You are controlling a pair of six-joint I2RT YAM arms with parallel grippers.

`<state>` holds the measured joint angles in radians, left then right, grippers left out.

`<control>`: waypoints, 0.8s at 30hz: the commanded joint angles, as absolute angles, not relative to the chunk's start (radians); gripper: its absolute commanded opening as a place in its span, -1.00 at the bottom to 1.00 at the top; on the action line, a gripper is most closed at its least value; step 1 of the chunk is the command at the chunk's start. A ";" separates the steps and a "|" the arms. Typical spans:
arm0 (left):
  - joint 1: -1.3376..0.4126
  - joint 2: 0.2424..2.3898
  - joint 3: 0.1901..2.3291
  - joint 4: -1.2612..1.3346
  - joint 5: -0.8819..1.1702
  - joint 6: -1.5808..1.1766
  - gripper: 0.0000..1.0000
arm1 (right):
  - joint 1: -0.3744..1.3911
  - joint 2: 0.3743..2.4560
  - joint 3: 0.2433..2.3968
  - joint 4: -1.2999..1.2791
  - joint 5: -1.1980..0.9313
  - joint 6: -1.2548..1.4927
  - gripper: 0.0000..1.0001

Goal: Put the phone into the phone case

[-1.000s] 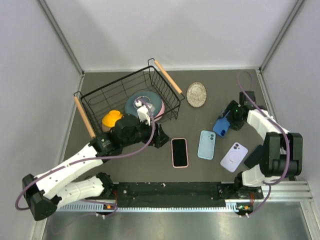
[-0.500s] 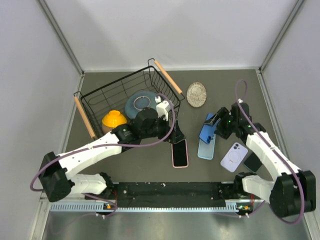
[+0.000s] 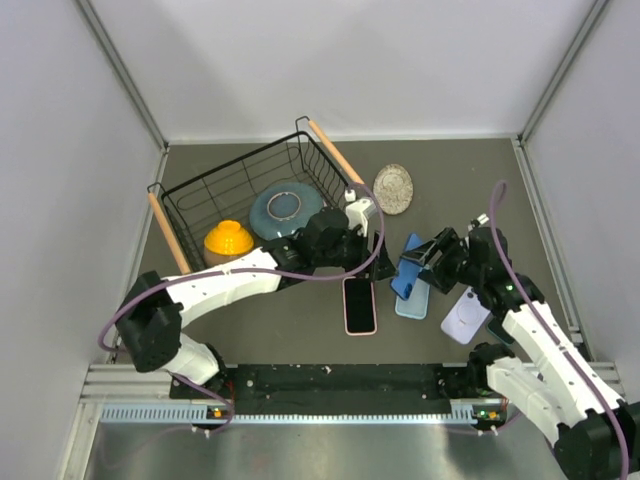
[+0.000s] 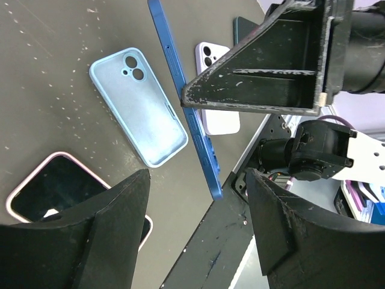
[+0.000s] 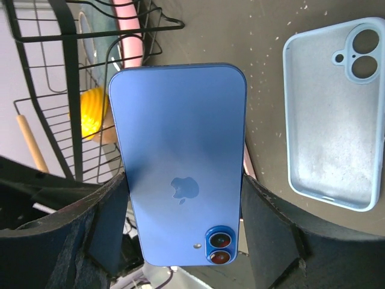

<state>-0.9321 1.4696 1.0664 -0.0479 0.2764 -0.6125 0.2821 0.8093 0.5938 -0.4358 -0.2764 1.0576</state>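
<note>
My right gripper [image 3: 426, 262] is shut on the long edges of a dark blue phone [image 5: 180, 156], whose back and twin camera face the right wrist view. It hangs tilted above the table. A light blue phone case [image 5: 334, 120] lies open side up on the dark table, just beside and below the phone [image 3: 406, 270]; the top view shows it partly covered by the phone [image 3: 415, 302]. My left gripper [image 4: 197, 177] is open with nothing between its fingers. It hovers just left of the phone, which shows edge-on [image 4: 186, 102] in the left wrist view.
A phone in a pink case [image 3: 359, 305] lies screen up left of the light blue case. A lilac phone [image 3: 464, 318] lies to the right. A wire basket [image 3: 200, 195] at the back left holds a yellow bowl [image 3: 228, 240] and a blue plate [image 3: 285, 210]. A speckled beige disc [image 3: 393, 188] sits behind.
My right arm has carried the blue phone left and nearer, over the light blue case. My left arm has swung right to beside the phone, its jaws narrowing slightly.
</note>
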 commanded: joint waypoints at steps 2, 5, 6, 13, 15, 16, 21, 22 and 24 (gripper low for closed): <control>-0.960 1.515 1.138 0.041 0.322 -0.604 0.41 | 0.295 0.729 0.585 -0.371 -0.310 1.115 -0.22; -0.977 1.538 1.157 0.034 0.316 -0.594 0.41 | 0.295 0.723 0.578 -0.370 -0.324 1.123 -0.22; -0.980 1.543 1.160 0.032 0.319 -0.595 0.41 | 0.293 0.718 0.578 -0.370 -0.327 1.126 -0.22; -0.986 1.562 1.151 0.026 0.344 -0.592 -0.01 | 0.295 0.699 0.586 -0.364 -0.330 1.134 -0.22; -0.986 1.562 1.137 0.034 0.353 -0.592 -0.03 | 0.295 0.704 0.591 -0.357 -0.339 1.131 -0.22; -0.986 1.563 1.135 0.035 0.353 -0.592 -0.03 | 0.295 0.701 0.592 -0.357 -0.339 1.132 -0.22; -0.986 1.563 1.134 0.038 0.365 -0.586 -0.35 | 0.295 0.695 0.606 -0.353 -0.347 1.135 -0.22; -0.986 1.560 1.134 0.041 0.373 -0.583 -0.56 | 0.295 0.699 0.615 -0.351 -0.353 1.123 -0.21; -0.986 1.551 1.132 0.044 0.390 -0.577 -0.73 | 0.295 0.701 0.627 -0.351 -0.362 1.097 -0.15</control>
